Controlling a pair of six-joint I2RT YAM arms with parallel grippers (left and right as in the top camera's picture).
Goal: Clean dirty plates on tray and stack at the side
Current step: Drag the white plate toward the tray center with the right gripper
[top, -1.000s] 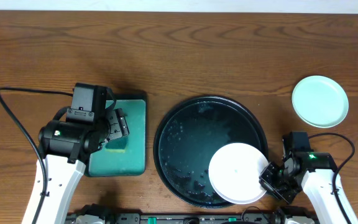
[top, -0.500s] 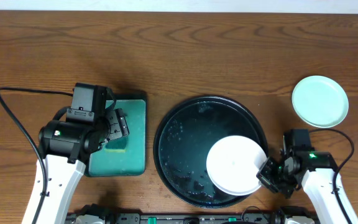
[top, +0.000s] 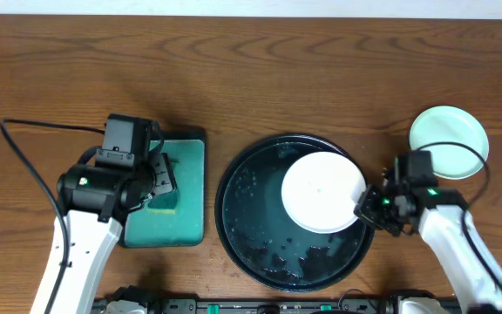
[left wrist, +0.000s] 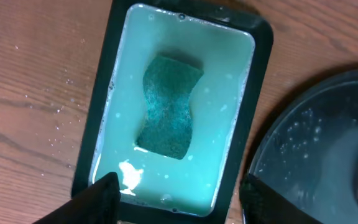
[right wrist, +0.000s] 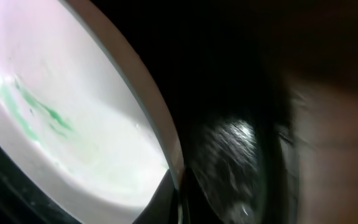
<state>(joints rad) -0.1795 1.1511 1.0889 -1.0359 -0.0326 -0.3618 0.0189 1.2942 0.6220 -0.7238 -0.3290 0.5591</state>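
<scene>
The white plate (top: 321,192) has travelled since a second ago. Then it sat at the near right edge of the black tray (top: 249,218), hanging a little past the rim; now it is farther back and closer to the tray's middle, wholly inside the rim. The right fingers (top: 369,209) have come along with it and are pressed together on its right edge, pinching it. Whether the plate rests on the tray or is raised off it I cannot tell. The right arm's cable (top: 460,148) now crosses over the mint-green plate (top: 443,131), which lies where it did, on the table (top: 251,61) off to the right, apart from the tray. The left arm has hardly shifted.

The black tray is wet, with beads and streaks of water across its floor. Seen close from the right wrist, the white plate carries thin green smears in its bowl. The green tray (left wrist: 99,112) beside the black one holds a pool of milky pale-teal liquid (left wrist: 222,143), and a dark green sponge (left wrist: 168,107) lies in the middle of it. The left fingers (left wrist: 98,200) hover above that tray's middle, spread apart and holding nothing.
</scene>
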